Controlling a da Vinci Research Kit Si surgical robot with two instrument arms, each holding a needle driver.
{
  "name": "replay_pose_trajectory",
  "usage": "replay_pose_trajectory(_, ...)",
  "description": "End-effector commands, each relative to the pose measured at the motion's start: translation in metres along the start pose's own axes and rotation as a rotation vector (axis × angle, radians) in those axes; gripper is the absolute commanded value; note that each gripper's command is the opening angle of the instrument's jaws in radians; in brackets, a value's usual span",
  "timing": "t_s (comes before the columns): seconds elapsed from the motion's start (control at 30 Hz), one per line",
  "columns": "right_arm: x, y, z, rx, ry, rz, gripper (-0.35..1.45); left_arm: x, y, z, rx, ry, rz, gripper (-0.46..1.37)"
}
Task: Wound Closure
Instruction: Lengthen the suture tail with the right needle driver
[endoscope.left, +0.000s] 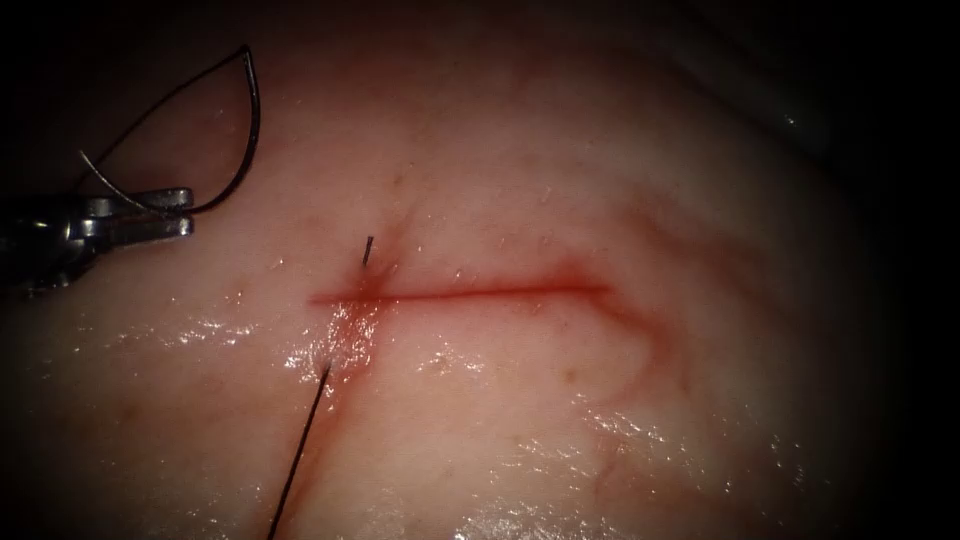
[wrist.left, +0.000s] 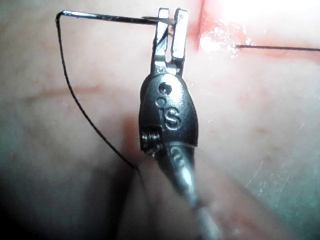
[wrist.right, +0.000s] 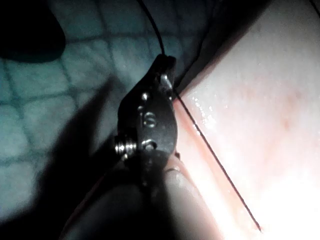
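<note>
My left tool (endoscope.left: 188, 212) is at the left edge of the tissue (endoscope.left: 600, 420), jaws shut on the curved needle (endoscope.left: 255, 130) between its tip and its middle. The whole needle is out of the tissue, arching up and back. In the left wrist view the jaws (wrist.left: 171, 22) clamp the needle (wrist.left: 110, 18), and thread (wrist.left: 75, 95) trails from its rear end. The cut (endoscope.left: 480, 294) runs crosswise. At its left end a short thread end (endoscope.left: 368, 250) stands out on the far side, and a long strand (endoscope.left: 300, 450) leaves on the near side. My right tool (wrist.right: 166, 64) is shut on the thread (wrist.right: 220, 170).
Red fluid (endoscope.left: 350, 295) stains the cut's left end, and wet glints lie on the near tissue. A green gridded mat (wrist.right: 50, 110) lies beside the tissue (wrist.right: 270, 125) in the right wrist view. A taut strand (wrist.left: 275, 48) crosses the tissue in the left wrist view.
</note>
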Motion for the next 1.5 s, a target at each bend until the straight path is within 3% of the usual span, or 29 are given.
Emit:
replay_pose_trajectory(0.03,-0.0003,0.0000,0.0000,-0.005,-0.002,0.003,-0.35,0.0001,-0.0001,-0.0001,-0.006,0.001,0.002,-0.35)
replay_pose_trajectory(0.17,-0.0007,0.0001,0.0000,-0.006,-0.003,0.003,-0.35,0.0001,-0.0001,-0.0003,-0.008,0.001,0.001,-0.35)
replay_pose_trajectory(0.2,-0.0008,0.0002,0.0001,-0.014,0.002,0.003,-0.04,0.0001,-0.0001,-0.0004,-0.008,0.001,0.001,-0.35)
replay_pose_trajectory(0.23,-0.0009,0.0002,0.0001,-0.032,0.017,0.014,0.63,0.0001,-0.0001,-0.0004,-0.008,0.001,0.001,-0.35)
replay_pose_trajectory(0.27,-0.0009,0.0003,0.0000,-0.056,0.025,0.020,0.99,0.0001,-0.0001,-0.0004,-0.008,0.001,0.001,-0.35)
replay_pose_trajectory(0.33,-0.0013,0.0004,-0.0005,-0.105,0.029,0.034,1.24,0.0001,-0.0001,-0.0004,-0.008,0.001,0.001,-0.35)
replay_pose_trajectory(0.47,-0.0019,0.0012,-0.0025,-0.138,-0.006,0.049,1.24,0.0001,-0.0001,-0.0004,-0.008,0.001,0.001,-0.35)
replay_pose_trajectory(0.5,-0.0028,0.0028,-0.0056,-0.195,-0.048,0.081,1.25,0.0001,-0.0001,-0.0005,-0.009,0.001,0.001,-0.35)
replay_pose_trajectory(0.6,-0.0035,0.0043,-0.0081,-0.228,-0.061,0.110,1.26,0.0002,-0.0001,-0.0005,-0.010,0.002,0.001,-0.35)
replay_pose_trajectory(0.7,-0.0047,0.0071,-0.0124,-0.293,-0.090,0.165,1.26,0.0002,-0.0001,-0.0005,-0.010,0.002,0.001,-0.35)
replay_pose_trajectory(0.9,-0.0064,0.0116,-0.0170,-0.368,-0.114,0.237,1.18,0.0001,-0.0002,-0.0003,-0.008,0.001,0.001,-0.35)
replay_pose_trajectory(0.93,-0.0073,0.0133,-0.0180,-0.403,-0.111,0.320,1.13,0.0001,-0.0001,-0.0001,-0.007,0.001,0.001,-0.35)
replay_pose_trajectory(1.07,-0.0087,0.0154,-0.0182,-0.448,-0.109,0.480,0.93,0.0000,-0.0001,0.0000,-0.006,0.001,0.001,-0.35)
replay_pose_trajectory(1.23,-0.0114,0.0178,-0.0166,-0.517,-0.077,0.782,0.92,0.0000,-0.0001,-0.0001,-0.008,0.002,-0.004,-0.35)
replay_pose_trajectory(1.5,-0.0172,0.0216,-0.0135,-0.647,-0.056,1.054,0.91,0.0000,-0.0001,-0.0003,-0.009,0.002,-0.004,-0.35)
